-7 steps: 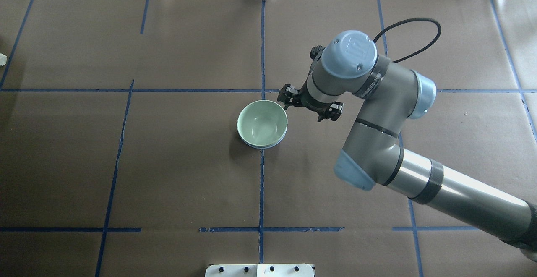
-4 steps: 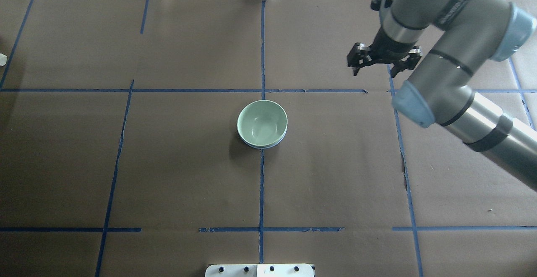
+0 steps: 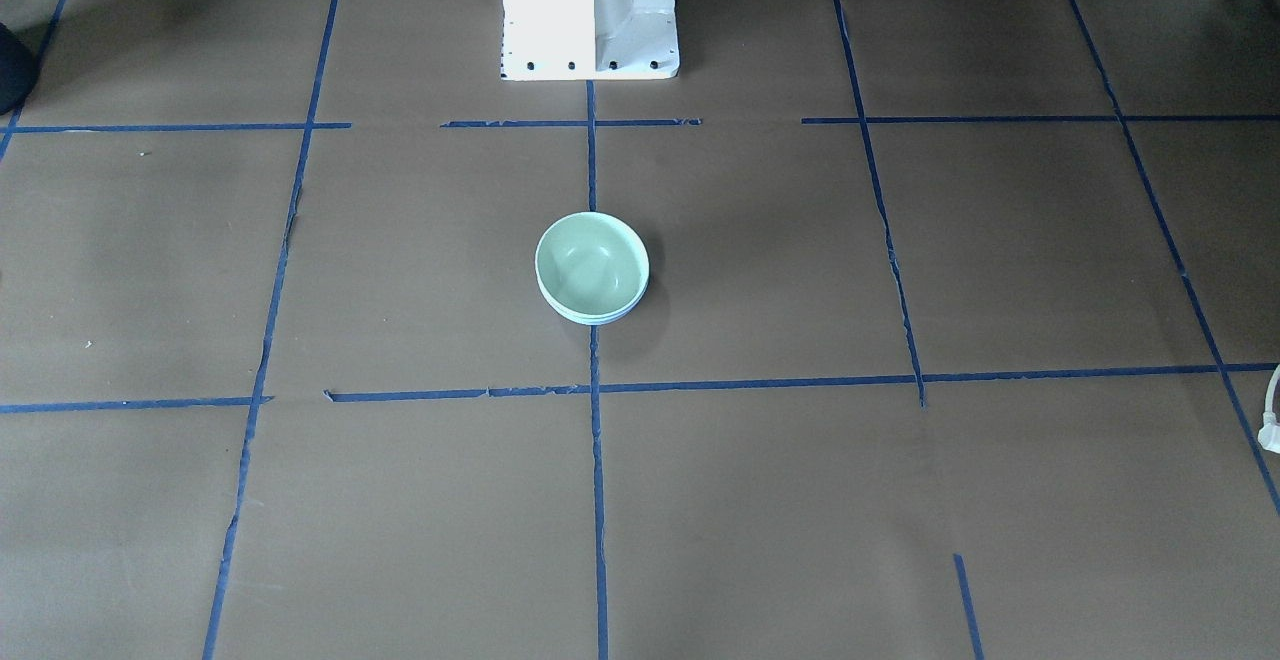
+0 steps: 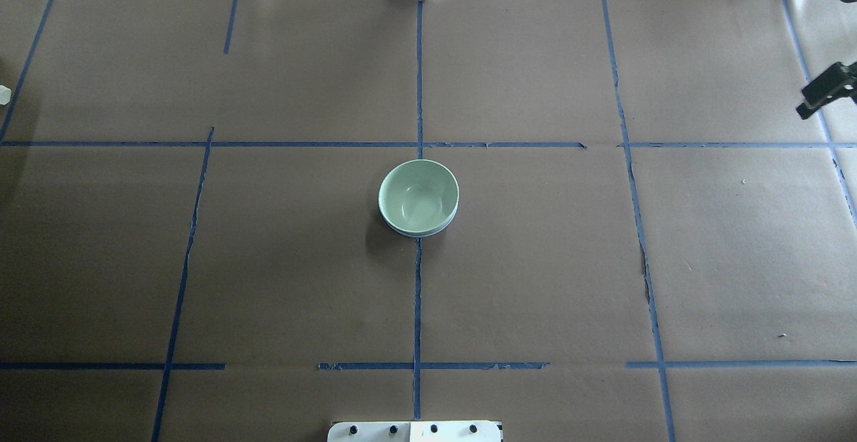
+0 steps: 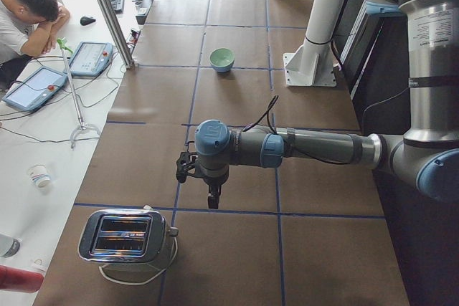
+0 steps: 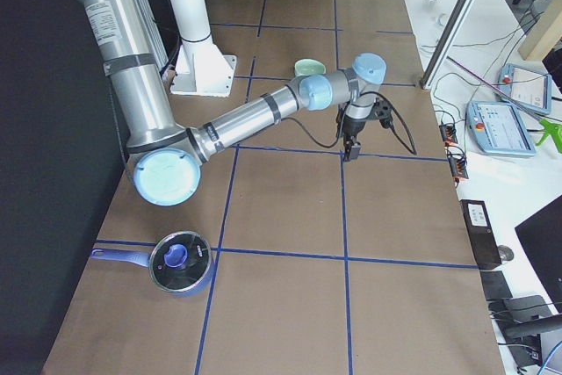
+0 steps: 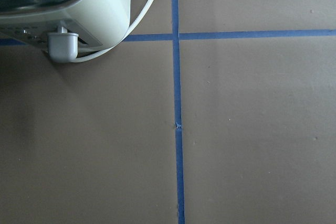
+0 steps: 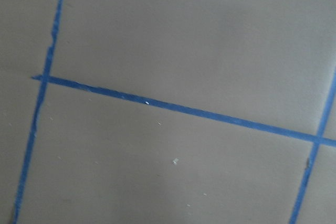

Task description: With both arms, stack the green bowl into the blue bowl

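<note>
The green bowl (image 4: 418,194) sits nested inside the blue bowl (image 4: 428,232) at the table's middle; only a thin blue rim shows under it. The pair also shows in the front view, green bowl (image 3: 590,260) over blue rim (image 3: 592,319). No gripper touches them. My right gripper (image 6: 350,154) hangs over bare table well away from the bowls; in the overhead view only a black part of it (image 4: 825,90) shows at the right edge, and it is open. My left gripper (image 5: 213,202) hangs near the toaster, far from the bowls; it is open.
A toaster (image 5: 128,238) with a white cord (image 7: 147,3) stands at the table's left end. A blue lidded pot (image 6: 180,261) stands at the right end. The white pedestal (image 3: 590,10) is on my side of the bowls. An operator (image 5: 25,16) sits beside the table.
My right arm has swung away from beside the bowls, back and to the right, almost out of the overhead view. The bowls have not moved.
</note>
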You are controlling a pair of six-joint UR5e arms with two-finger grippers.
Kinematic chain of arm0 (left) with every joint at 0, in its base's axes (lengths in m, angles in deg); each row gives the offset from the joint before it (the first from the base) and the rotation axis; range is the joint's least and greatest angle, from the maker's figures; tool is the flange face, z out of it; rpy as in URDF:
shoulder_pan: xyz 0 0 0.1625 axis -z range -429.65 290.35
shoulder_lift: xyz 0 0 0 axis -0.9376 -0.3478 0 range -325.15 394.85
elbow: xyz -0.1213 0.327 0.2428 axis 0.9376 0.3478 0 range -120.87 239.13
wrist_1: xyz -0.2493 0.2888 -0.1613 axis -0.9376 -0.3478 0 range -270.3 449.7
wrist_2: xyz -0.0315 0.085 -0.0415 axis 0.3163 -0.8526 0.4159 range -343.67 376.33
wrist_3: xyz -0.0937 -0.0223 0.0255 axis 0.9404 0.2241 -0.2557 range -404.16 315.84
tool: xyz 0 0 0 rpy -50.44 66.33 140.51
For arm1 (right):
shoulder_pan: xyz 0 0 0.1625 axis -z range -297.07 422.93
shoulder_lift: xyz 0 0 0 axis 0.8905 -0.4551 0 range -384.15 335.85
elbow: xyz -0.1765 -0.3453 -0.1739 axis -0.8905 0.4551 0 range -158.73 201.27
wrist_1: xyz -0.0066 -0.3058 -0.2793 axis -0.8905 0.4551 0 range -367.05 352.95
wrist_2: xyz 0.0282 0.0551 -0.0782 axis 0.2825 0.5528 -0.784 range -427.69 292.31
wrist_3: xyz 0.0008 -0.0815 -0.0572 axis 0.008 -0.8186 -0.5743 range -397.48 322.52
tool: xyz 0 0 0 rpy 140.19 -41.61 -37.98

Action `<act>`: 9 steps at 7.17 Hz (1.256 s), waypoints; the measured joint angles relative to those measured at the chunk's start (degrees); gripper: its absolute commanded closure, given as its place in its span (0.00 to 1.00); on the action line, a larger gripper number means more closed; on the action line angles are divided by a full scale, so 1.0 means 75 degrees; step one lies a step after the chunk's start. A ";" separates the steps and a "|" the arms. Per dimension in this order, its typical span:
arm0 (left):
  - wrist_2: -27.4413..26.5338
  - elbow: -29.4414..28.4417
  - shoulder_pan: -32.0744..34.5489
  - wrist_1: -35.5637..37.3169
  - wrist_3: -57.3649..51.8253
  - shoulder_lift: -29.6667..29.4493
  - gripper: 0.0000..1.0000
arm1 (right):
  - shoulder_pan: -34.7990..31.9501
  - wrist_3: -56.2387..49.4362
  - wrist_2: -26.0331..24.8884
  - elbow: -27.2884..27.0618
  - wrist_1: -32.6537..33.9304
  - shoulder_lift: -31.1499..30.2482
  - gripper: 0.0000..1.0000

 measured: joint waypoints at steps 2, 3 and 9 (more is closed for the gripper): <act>-0.0013 -0.0011 0.0000 -0.0030 0.0002 -0.0024 0.00 | -0.0987 -0.1385 0.0068 0.0005 -0.0043 -0.1294 0.00; -0.0038 -0.0026 0.0000 -0.0030 0.0004 -0.0055 0.00 | -0.1236 -0.1666 0.0089 0.0007 -0.0052 -0.1756 0.00; -0.0094 -0.0242 0.0001 -0.0018 -0.0005 0.0311 0.00 | -0.1435 -0.1605 0.0102 0.0027 -0.0115 -0.2169 0.00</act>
